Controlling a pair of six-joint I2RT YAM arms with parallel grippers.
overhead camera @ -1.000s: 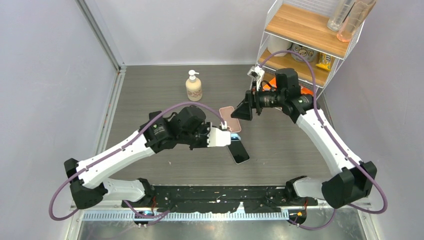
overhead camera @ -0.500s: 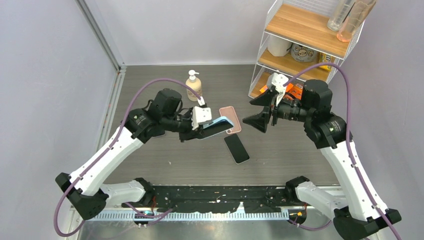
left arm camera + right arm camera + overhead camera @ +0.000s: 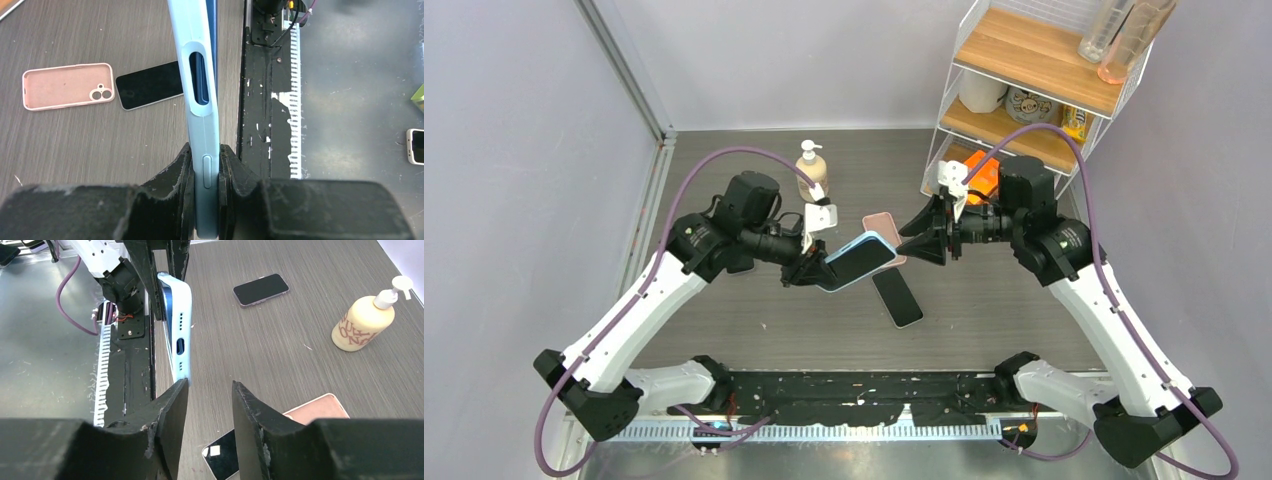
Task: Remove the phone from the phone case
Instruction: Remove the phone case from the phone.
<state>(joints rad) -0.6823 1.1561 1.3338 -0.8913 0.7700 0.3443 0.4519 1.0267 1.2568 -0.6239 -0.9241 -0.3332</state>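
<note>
**A:** From above, where is the phone [image 3: 862, 262] being kept?

**B:** It is being held off the table [image 3: 984, 290], mid-scene, and is seated in the blue case [image 3: 869, 238]. The left gripper [image 3: 816, 270] is clamping its left end. The right gripper [image 3: 921, 238] is being held just beside the free right end, with no contact that can be made out. A pink case [image 3: 884, 222] and a bare phone [image 3: 898, 298] are lying beneath, and a soap bottle [image 3: 812, 172] is standing farther back.

**A:** And in the left wrist view?

**B:** The blue case [image 3: 200, 75] is being seen edge-on. The left fingers [image 3: 182, 167] are being pressed tight onto its two faces beside a side button.

**A:** The right wrist view?

**B:** The right fingers [image 3: 172, 407] are being kept apart. The port end of the blue case [image 3: 181, 340] is being shown just ahead of one fingertip, not between the two.

**A:** How is it being judged to handle?

**B:** The phone is being taken as stiff, fairly heavy and breakable on its glass face. The blue case is being taken as soft, grippy and clinging at its lip. A hold on a free corner of that lip is being favoured, so that it can be peeled back. Squeezing across both faces would only be pinning the phone inside. A freed phone dropping to the table is being counted as the main risk.
</note>
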